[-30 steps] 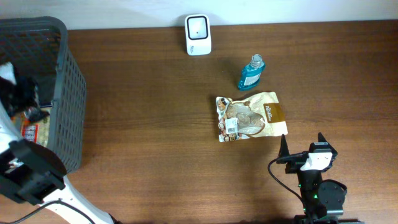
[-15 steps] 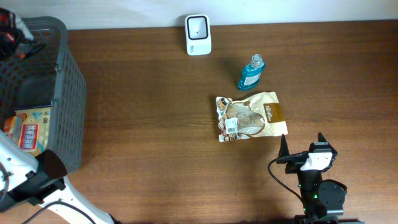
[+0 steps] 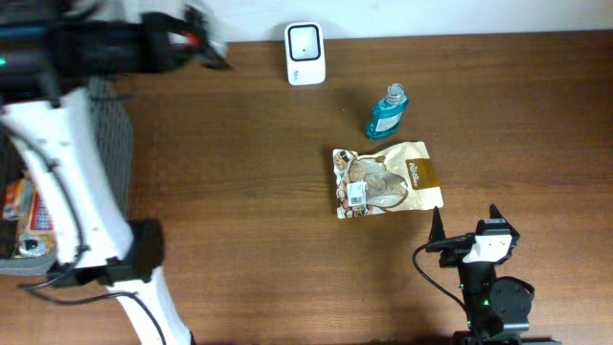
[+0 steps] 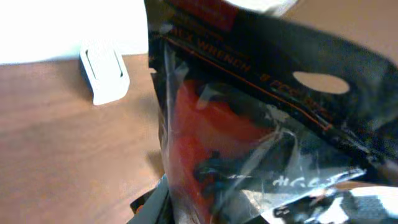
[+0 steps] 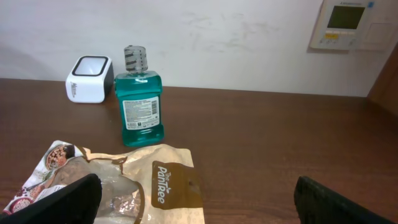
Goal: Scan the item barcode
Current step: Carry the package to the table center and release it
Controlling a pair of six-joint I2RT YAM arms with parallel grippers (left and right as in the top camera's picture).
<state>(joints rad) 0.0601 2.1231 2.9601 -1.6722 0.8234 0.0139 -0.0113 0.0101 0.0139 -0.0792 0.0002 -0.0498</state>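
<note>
**Overhead view, left to right.** Dark grey mesh basket (image 3: 117,144) at 9 o'clock on the brown wooden desk (image 3: 239,192). Left hand (image 3: 196,38), blurred, at 11 o'clock, pinching a black-and-clear plastic packet (image 4: 249,124) with a red tool inside, held off the desk. White box-shaped scanner (image 3: 305,53) at 12 o'clock. Teal mouthwash bottle (image 3: 387,112), upright, at 1 o'clock. Tan snack pouch (image 3: 388,179), flat, right of centre. Right hand (image 3: 465,218) at 5 o'clock, fingers spread wide, apart from the pouch.

Wooden table (image 3: 239,211), scanner (image 3: 305,54), mouthwash bottle (image 3: 387,112), snack pouch (image 3: 387,179)
</note>
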